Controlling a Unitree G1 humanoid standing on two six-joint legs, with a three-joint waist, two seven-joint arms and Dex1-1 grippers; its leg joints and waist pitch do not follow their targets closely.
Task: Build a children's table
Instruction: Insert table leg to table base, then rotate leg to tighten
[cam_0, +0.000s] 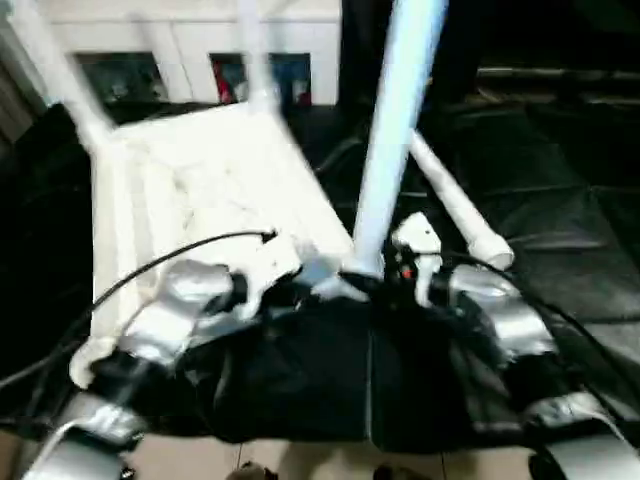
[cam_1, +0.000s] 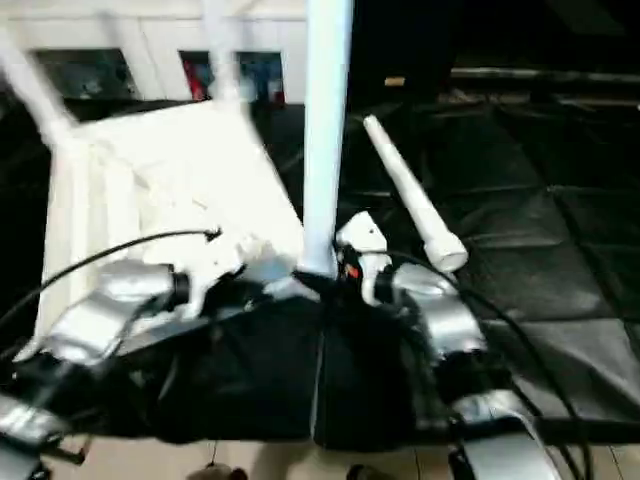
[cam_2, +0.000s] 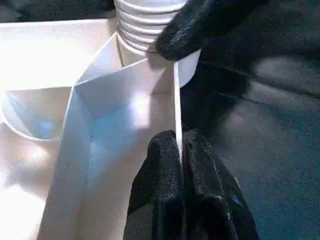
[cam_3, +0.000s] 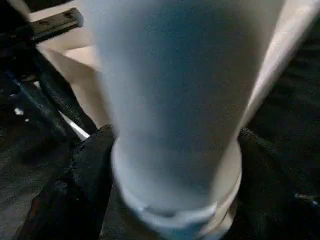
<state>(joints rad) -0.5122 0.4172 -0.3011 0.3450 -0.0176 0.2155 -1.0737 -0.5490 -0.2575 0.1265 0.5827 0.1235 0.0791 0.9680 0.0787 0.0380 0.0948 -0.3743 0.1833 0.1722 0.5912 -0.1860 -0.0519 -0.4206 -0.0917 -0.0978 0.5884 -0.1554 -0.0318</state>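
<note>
1. The children's table lies upside down on a black quilted mat (cam_0: 560, 180), its square white tabletop (cam_0: 210, 190) with the ribbed underside facing up.
2. Three white legs stand up from its corner sockets: one at the near corner (cam_0: 400, 130), between the two arms, and two at the far corners (cam_0: 60, 75), (cam_0: 255, 55).
3. A fourth leg (cam_0: 455, 205) lies loose on the mat just beside the tabletop's right edge, its ribbed end pointing toward the robot.
4. The left pincer (cam_2: 181, 150) is pressed together on a thin upright wall of the tabletop's edge (cam_2: 177, 105), one black finger on each side of it, close to the near corner socket.
5. The right pincer (cam_3: 175, 165) is at the base of the near leg (cam_3: 180, 90); its black fingers (cam_3: 80, 175) are spread, one on each side of the leg's ringed collar. Whether they press on the leg cannot be told.
6. In the left wrist view a black finger of the right pincer (cam_2: 200, 25) rests against the ribbed foot of the leg (cam_2: 145, 25) where it enters the socket.
7. Behind the mat stands a white cabinet with glass doors (cam_0: 180, 60).
8. Black cables (cam_0: 170, 255) run over both silver forearms.
</note>
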